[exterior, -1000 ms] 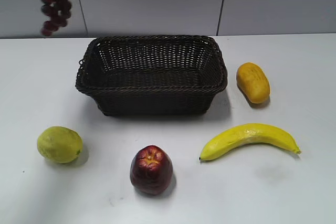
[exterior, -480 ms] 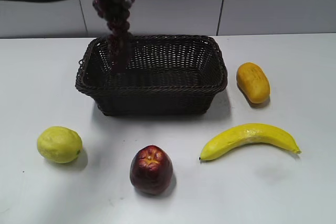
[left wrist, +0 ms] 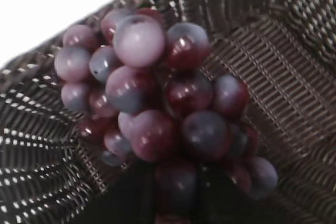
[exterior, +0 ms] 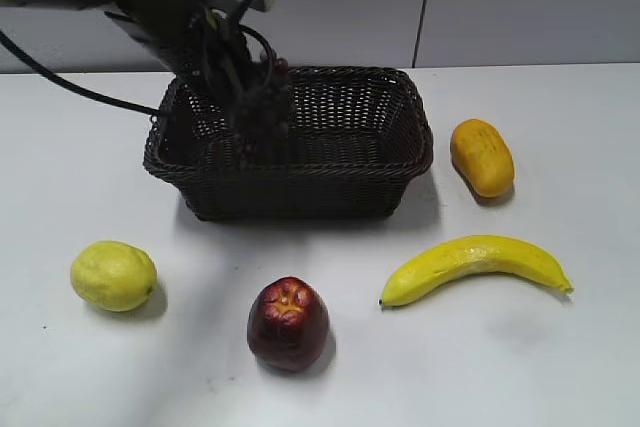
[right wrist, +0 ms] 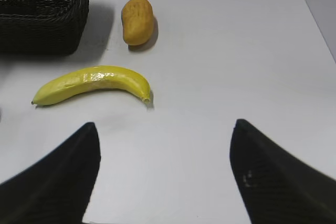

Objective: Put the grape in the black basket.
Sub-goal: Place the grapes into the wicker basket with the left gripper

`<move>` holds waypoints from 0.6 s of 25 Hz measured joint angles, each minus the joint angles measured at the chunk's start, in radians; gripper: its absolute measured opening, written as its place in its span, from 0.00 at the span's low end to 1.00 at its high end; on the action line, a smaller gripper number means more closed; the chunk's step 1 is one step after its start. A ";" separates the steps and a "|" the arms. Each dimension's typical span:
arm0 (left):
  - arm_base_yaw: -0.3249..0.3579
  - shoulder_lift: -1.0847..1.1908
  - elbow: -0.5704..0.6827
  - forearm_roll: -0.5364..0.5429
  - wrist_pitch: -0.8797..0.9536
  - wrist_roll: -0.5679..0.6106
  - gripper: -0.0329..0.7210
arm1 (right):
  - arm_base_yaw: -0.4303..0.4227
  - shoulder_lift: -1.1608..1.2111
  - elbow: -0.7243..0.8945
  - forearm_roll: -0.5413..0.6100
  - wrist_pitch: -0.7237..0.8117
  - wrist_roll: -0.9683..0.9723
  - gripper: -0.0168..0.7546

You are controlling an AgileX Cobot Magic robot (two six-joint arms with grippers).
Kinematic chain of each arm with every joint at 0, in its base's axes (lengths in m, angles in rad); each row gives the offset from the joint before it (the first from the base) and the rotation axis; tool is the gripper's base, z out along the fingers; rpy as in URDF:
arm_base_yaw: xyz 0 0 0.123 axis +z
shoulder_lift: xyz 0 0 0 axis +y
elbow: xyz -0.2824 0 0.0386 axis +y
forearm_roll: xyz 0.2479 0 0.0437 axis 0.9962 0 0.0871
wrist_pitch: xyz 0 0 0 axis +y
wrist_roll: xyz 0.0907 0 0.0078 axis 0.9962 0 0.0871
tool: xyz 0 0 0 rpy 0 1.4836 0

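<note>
The grape (exterior: pixel 262 112) is a dark purple-red bunch hanging from my left gripper (exterior: pixel 232 65) inside the left part of the black basket (exterior: pixel 400 157). In the left wrist view the grape (left wrist: pixel 157 114) fills the frame, with the basket's woven floor (left wrist: pixel 283 77) right behind it; the jaws (left wrist: pixel 176 203) are shut on its top end. I cannot tell whether the bunch touches the floor. My right gripper (right wrist: pixel 164 150) is open and empty above bare table near the front right; it is out of the exterior view.
A lemon (exterior: pixel 113 275), a dark red apple (exterior: pixel 288 323) and a banana (exterior: pixel 475 265) lie in front of the basket. An orange-yellow fruit (exterior: pixel 481 156) lies to its right. The banana (right wrist: pixel 92 85) and the orange fruit (right wrist: pixel 137 20) also show in the right wrist view.
My left arm has carried the grape from the far left, high up, rightward and down into the basket. The other fruit has not moved.
</note>
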 joint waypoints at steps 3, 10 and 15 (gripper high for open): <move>-0.006 0.010 0.000 0.009 0.012 0.000 0.20 | 0.000 0.000 0.000 0.000 0.000 0.000 0.78; -0.006 0.011 -0.006 0.014 0.054 0.000 0.84 | 0.000 0.000 0.000 0.000 0.000 0.000 0.78; -0.006 -0.016 -0.006 0.016 0.107 0.000 0.86 | 0.000 0.000 0.000 0.000 0.000 0.000 0.78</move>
